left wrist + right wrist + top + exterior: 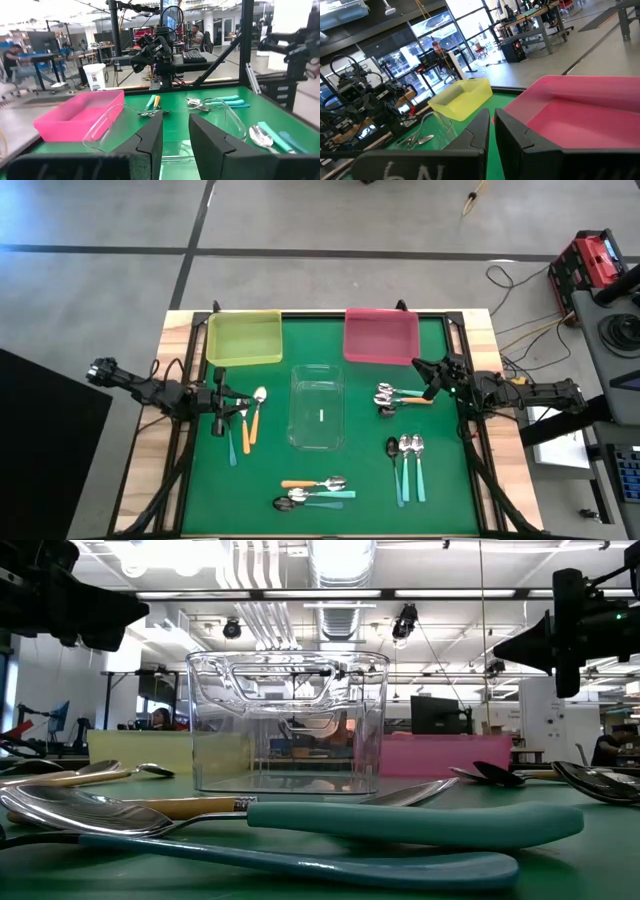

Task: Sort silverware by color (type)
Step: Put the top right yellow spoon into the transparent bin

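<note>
The clear tray [317,408] sits mid-counter on the green mat [450,490], and everything else is placed from it. Behind it on the left is the yellow tray [243,337]; behind it on the right, the pink tray [380,335].

The silverware lies in four loose groups around the clear tray:
- left of it, a few spoons [254,415] with orange and teal handles
- right of it, a small cluster [398,396] with an orange handle showing
- to its front right, three teal-handled spoons [407,465] side by side
- in front of it, an orange-handled and teal-handled bunch [315,492]

The left gripper [243,406] hovers just left of the clear tray, above the left-hand spoons — its jaws stand partly apart with nothing between them. The right gripper [421,363] hangs to the tray's right, near the pink tray's front corner, over the right cluster; its jaws are closed and hold nothing.
</note>
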